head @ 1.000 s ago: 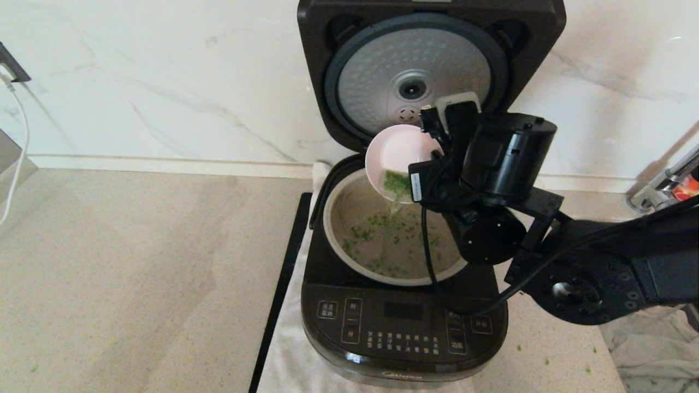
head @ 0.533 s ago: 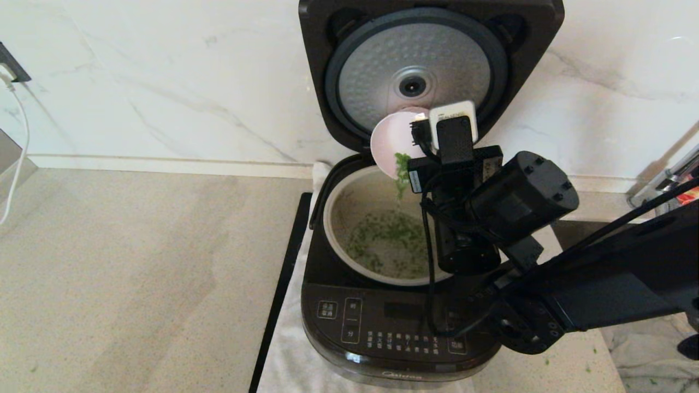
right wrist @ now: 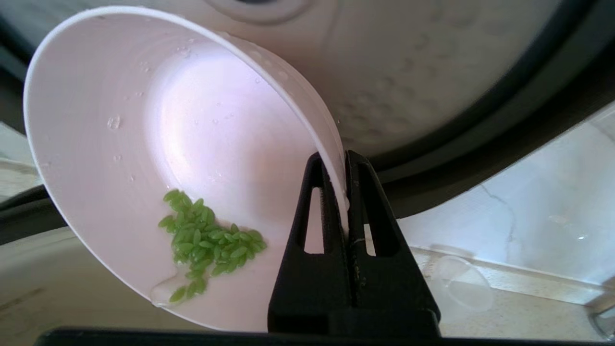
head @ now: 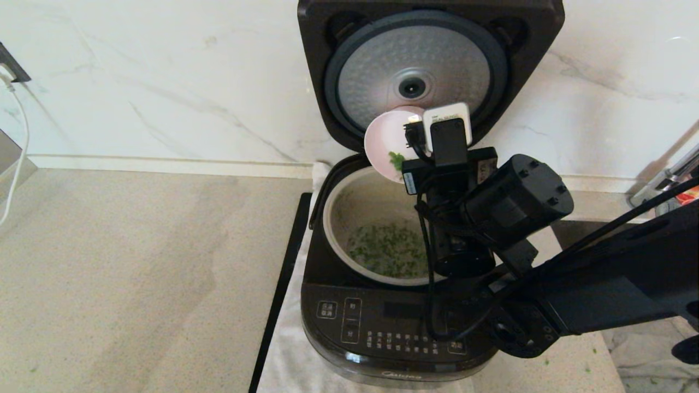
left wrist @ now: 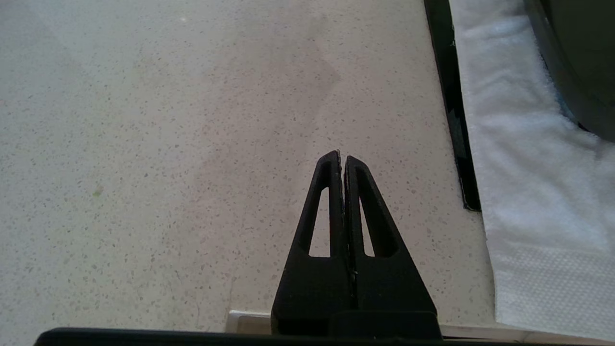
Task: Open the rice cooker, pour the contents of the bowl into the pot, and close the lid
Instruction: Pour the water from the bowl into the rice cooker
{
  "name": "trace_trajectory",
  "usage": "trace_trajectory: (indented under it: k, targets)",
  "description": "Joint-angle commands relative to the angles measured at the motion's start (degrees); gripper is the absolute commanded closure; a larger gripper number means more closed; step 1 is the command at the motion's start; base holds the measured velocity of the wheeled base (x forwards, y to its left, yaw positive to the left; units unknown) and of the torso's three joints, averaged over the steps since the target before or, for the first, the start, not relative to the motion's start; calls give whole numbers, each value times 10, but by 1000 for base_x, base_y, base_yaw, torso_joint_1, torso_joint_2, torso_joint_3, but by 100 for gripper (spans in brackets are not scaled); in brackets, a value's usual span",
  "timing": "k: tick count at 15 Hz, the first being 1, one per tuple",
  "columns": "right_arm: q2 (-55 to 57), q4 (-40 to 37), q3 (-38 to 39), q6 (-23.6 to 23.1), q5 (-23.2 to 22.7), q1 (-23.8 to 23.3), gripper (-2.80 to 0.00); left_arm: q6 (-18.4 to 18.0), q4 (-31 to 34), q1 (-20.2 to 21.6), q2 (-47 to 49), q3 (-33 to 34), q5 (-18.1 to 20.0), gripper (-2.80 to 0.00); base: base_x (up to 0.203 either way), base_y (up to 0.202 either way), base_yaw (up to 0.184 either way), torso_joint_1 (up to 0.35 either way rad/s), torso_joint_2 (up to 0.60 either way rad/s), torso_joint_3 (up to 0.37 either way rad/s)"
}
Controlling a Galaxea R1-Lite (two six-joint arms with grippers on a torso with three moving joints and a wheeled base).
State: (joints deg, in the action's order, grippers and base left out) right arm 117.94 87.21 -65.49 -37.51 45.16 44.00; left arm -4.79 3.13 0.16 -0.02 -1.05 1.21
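Above the open rice cooker (head: pixel 401 305), the right tool (right wrist: pixel 345 161) is clamped tight on the rim of the bowl (head: pixel 385 143), holding it tipped steeply over the pot (head: pixel 349 204) so the contents drain downward. Most green bits (head: pixel 390 256) lie in the pot; a small clump (right wrist: pixel 206 242) clings inside the bowl. The lid (head: pixel 431 71) stands upright behind. The left tool (left wrist: pixel 342 166), closed and empty, rests parked over the counter (head: pixel 136 273).

Right arm (head: pixel 546 273) hides pot's (head: pixel 349 185) right rim, part of panel; lid (head: pixel 317 65) top cut off.
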Motion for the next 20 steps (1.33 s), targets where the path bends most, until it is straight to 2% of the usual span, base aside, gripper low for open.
trace_trajectory:
  k: [1, 3, 6, 8, 11, 14, 16, 17, 20]
  targets:
    - [-21, 5, 5, -1, 10, 13, 0, 0, 0, 0, -1, 0, 0, 0, 0, 0, 0, 0, 0, 0]
    - [-49, -34, 9, 6, 36, 30, 0, 0, 0, 0, -1, 0, 0, 0, 0, 0, 0, 0, 0, 0]
    - [-78, -155, -1, 68, 42, 34, 0, 0, 0, 0, -1, 0, 0, 0, 0, 0, 0, 0, 0, 0]
    - [-98, -270, -12, 145, 43, 32, 0, 0, 0, 0, -1, 0, 0, 0, 0, 0, 0, 0, 0, 0]
    - [-130, -479, -51, 286, 37, 16, 0, 0, 0, 0, -1, 0, 0, 0, 0, 0, 0, 0, 0, 0]
    - [-169, -709, -116, 442, -4, -7, 0, 0, 0, 0, -1, 0, 0, 0, 0, 0, 0, 0, 0, 0]
    - [-206, -852, -161, 542, -61, -19, 0, 0, 0, 0, -1, 0, 0, 0, 0, 0, 0, 0, 0, 0]
    - [-226, -894, -173, 578, -94, -30, 0, 0, 0, 0, -1, 0, 0, 0, 0, 0, 0, 0, 0, 0]
    - [-280, -928, -158, 603, -143, -52, 0, 0, 0, 0, -1, 0, 0, 0, 0, 0, 0, 0, 0, 0]
